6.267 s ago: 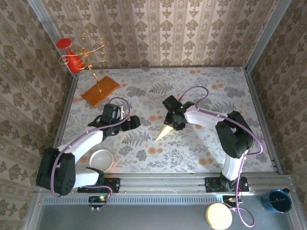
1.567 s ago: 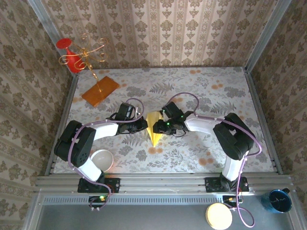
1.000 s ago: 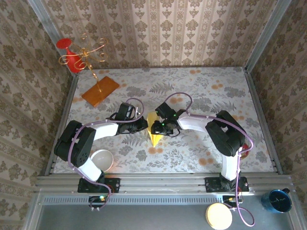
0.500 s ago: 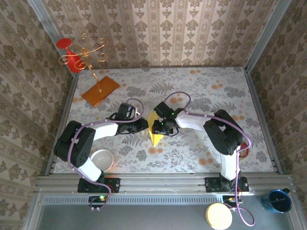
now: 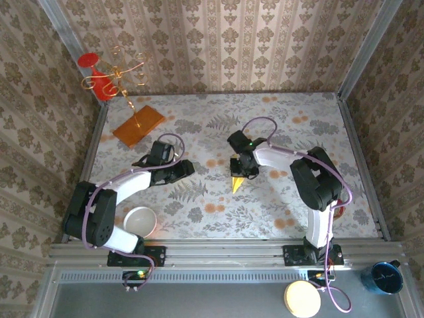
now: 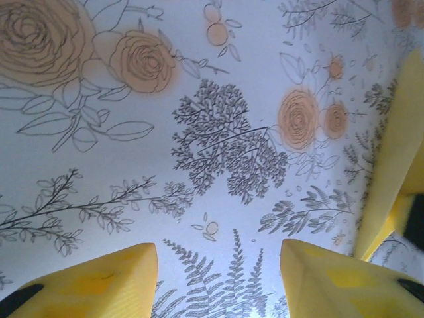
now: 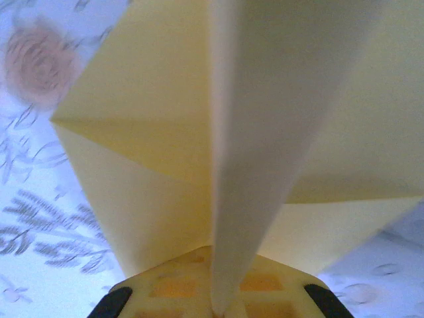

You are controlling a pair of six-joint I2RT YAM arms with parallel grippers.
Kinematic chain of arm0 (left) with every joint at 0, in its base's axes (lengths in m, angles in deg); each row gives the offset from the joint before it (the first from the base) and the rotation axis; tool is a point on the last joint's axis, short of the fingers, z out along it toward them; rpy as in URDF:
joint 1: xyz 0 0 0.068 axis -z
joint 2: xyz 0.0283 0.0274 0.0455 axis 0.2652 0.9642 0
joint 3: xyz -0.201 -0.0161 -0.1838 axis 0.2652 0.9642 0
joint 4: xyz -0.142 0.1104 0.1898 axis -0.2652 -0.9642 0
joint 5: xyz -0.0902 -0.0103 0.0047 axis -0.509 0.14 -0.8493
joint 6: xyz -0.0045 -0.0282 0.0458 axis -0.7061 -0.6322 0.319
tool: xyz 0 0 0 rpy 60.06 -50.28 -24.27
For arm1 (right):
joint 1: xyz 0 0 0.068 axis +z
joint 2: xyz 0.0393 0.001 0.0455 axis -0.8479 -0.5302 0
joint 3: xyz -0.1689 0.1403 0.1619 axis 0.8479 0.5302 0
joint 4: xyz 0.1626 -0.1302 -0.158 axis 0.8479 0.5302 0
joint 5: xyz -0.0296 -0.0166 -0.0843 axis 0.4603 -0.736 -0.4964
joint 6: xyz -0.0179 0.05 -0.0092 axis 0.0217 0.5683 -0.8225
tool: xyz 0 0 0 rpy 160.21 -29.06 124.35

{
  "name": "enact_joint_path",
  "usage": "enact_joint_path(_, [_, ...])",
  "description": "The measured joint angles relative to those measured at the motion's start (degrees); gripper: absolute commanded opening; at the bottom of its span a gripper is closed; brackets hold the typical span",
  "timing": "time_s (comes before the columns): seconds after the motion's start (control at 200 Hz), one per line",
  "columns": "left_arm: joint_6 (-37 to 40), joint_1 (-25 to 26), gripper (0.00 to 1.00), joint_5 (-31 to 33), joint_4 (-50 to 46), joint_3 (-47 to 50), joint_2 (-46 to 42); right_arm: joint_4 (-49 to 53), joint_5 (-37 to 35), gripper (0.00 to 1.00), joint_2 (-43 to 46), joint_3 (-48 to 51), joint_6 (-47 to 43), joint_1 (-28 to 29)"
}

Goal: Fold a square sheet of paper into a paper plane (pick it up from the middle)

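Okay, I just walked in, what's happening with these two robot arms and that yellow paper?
The right gripper is shut on a folded pale-yellow paper plane, pinching it along its centre fold, with the sharp point toward the near edge of the floral table. The left gripper is open and empty, apart from the plane.

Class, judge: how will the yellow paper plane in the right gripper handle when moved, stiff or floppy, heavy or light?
Probably very light: the paper plane is thin folded sheet. Its centre crease likely stiffens it lengthwise, since it juts from the right gripper looking flat, not sagging. The wings may flex.
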State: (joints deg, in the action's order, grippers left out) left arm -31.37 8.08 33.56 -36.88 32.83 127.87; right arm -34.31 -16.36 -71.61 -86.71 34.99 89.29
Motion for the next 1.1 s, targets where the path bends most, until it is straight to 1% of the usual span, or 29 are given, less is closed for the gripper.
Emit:
enact_joint_path(0.115, [0.37, 0.0, 0.54, 0.66, -1.4, 0.0, 0.0, 2.69, -0.63, 0.09, -0.24, -2.71, -4.17, -3.19])
enact_joint_path(0.27, [0.79, 0.0, 0.55, 1.33, -2.12, -0.02, 0.0, 5.01, -0.46, 0.1, -2.64, -8.09, -9.07, -5.57])
enact_joint_path(0.465, [1.2, 0.0, 0.58, 1.55, -2.89, -0.13, 0.02, 7.02, -0.15, 0.17, -7.28, -13.55, -12.96, -6.88])
enact_joint_path(0.52, [1.38, 0.0, 0.59, 1.6, -2.95, -0.13, 0.02, 7.69, -0.15, 0.21, -8.04, -14.12, -13.29, -6.93])
enact_joint_path(0.63, [1.38, 0.0, 0.62, 1.77, -3.3, -0.13, 0.02, 8.83, 0.07, 0.23, -8.41, -14.21, -13.35, -6.91])
enact_joint_path(0.775, [1.4, 0.0, 0.67, 2.21, -3.72, -0.13, 0.02, 9.7, 1.01, 0.25, -8.41, -14.14, -12.72, -6.91])
enact_joint_path(0.98, [1.4, 0.0, 0.77, 3.1, -3.74, -0.13, 0.02, 10.23, 1.62, 0.25, -8.41, -13.33, -11.21, -6.64])
enact_joint_path(1.095, [1.42, 0.0, 0.8, 3.72, -3.82, -0.13, 0.02, 10.84, 1.57, 0.26, -8.41, -12.92, -10.12, -6.27])
